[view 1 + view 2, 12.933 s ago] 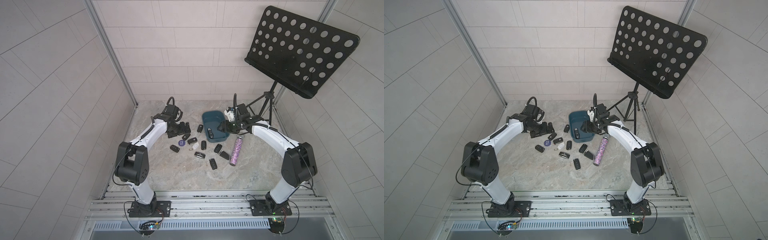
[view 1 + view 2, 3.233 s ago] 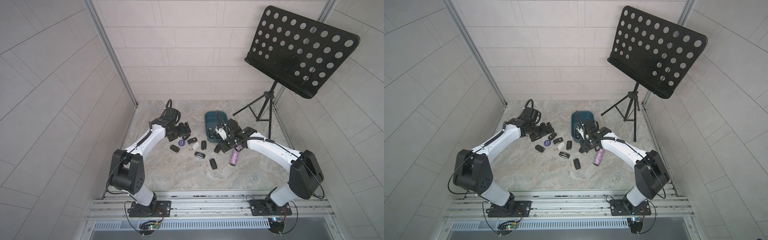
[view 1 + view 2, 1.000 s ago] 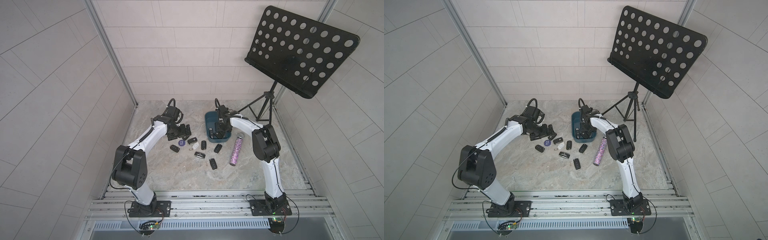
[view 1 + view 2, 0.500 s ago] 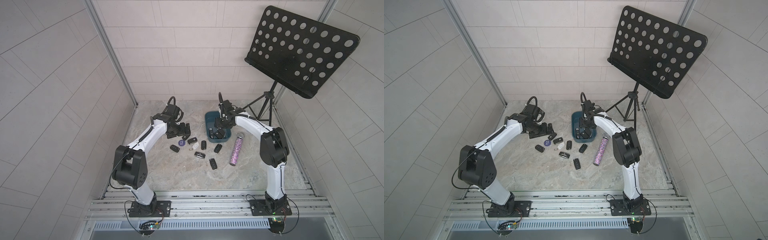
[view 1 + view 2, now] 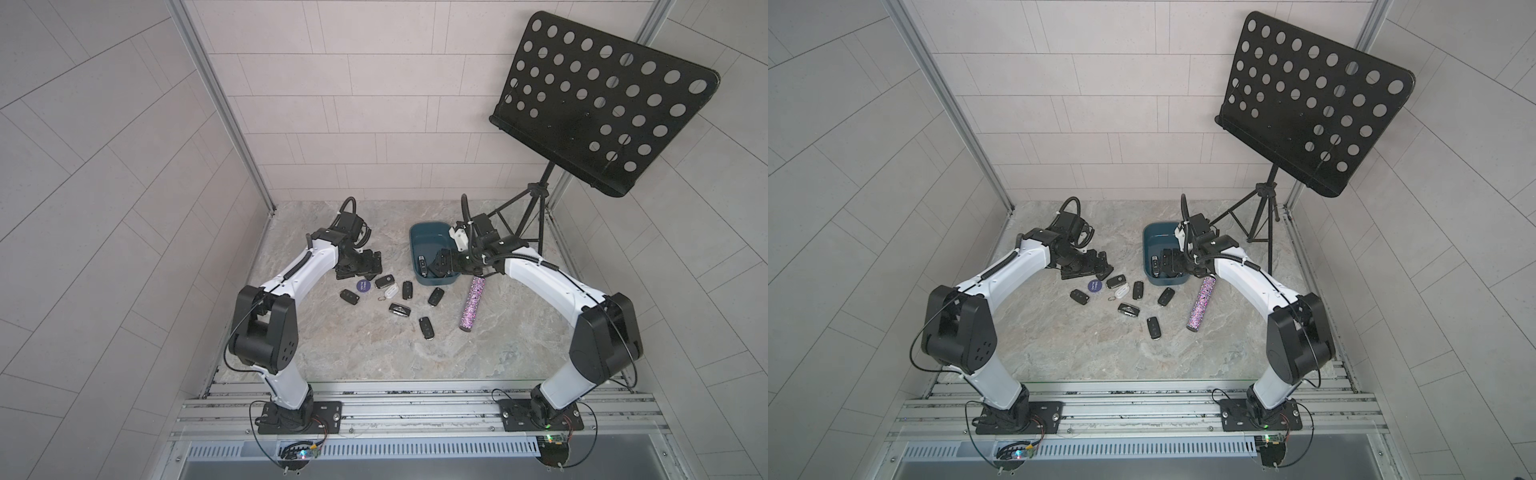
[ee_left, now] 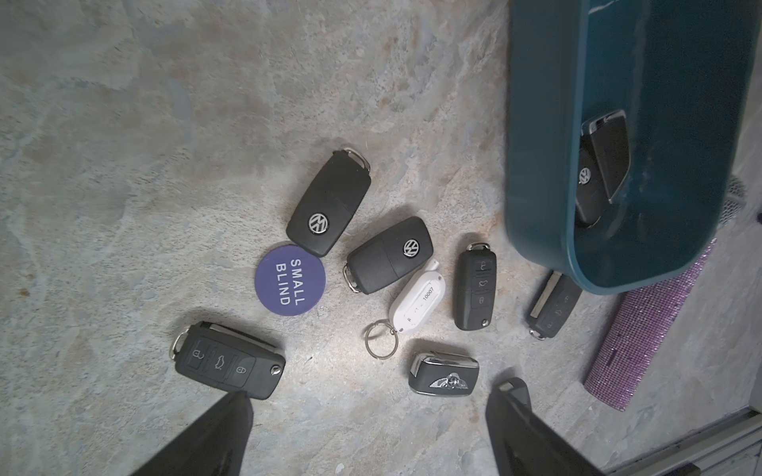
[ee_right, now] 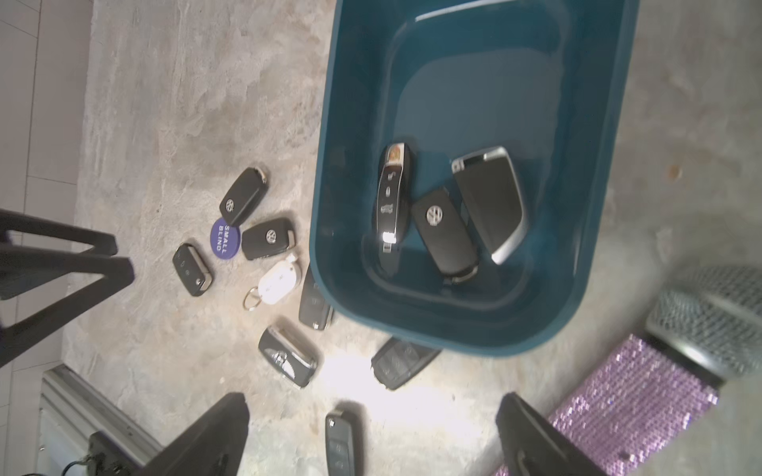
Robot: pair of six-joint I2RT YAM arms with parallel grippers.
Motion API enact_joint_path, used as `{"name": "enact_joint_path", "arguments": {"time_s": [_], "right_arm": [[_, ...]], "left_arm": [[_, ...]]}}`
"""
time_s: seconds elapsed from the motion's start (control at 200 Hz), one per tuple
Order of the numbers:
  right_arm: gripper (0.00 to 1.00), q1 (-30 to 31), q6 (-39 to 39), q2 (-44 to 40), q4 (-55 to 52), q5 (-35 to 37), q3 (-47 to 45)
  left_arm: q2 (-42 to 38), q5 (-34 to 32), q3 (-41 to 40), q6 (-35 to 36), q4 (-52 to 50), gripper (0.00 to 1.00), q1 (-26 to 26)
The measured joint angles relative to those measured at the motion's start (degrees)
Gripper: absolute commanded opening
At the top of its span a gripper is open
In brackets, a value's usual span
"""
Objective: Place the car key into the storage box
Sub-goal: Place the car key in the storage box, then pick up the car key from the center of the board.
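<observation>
grey marbled tabletop (image 5: 374, 345), pale tiled walls (image 5: 374, 83). both claws wide, empty: right gripper (image 7: 373, 397) over the teal storage box (image 7: 474, 82), where three car keys lie; left gripper (image 6: 375, 389) above loose fobs (image 6: 474, 288)

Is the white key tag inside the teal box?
No, the white tag lies on the table, outside the box.

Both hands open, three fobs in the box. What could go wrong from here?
1. The right hand hangs open over the near end of the storage box. On the way out, a finger might catch the rim and shift it.
2. A black fob and a second fob lie close by the box's wall, so gripping them may bump it.
3. Under the open left hand, the SMALL BLIND chip and white tag crowd the fobs, so a wrong pick is possible.
</observation>
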Motion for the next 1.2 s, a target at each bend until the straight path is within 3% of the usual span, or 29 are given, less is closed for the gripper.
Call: {"name": "enact_joint_path", "arguments": {"time_s": [0.305, 0.57, 1.201], "right_arm": [[1.00, 0.0, -0.7, -11.1, -0.3, -3.5, -8.8], [1.00, 0.0, -1.2, -11.2, -0.5, -4.8, -10.1], [1.00, -0.6, -2.1, -10.6, -0.7, -3.3, -9.2]], "left_arm": [[5.3, -4.8, -0.1, 4.0, -1.0, 0.89, -2.2], [8.0, -11.6, 0.4, 8.2, -2.5, 0.80, -4.1], [16.5, -17.5, 3.5, 8.3, -0.5, 0.80, -8.4]]}}
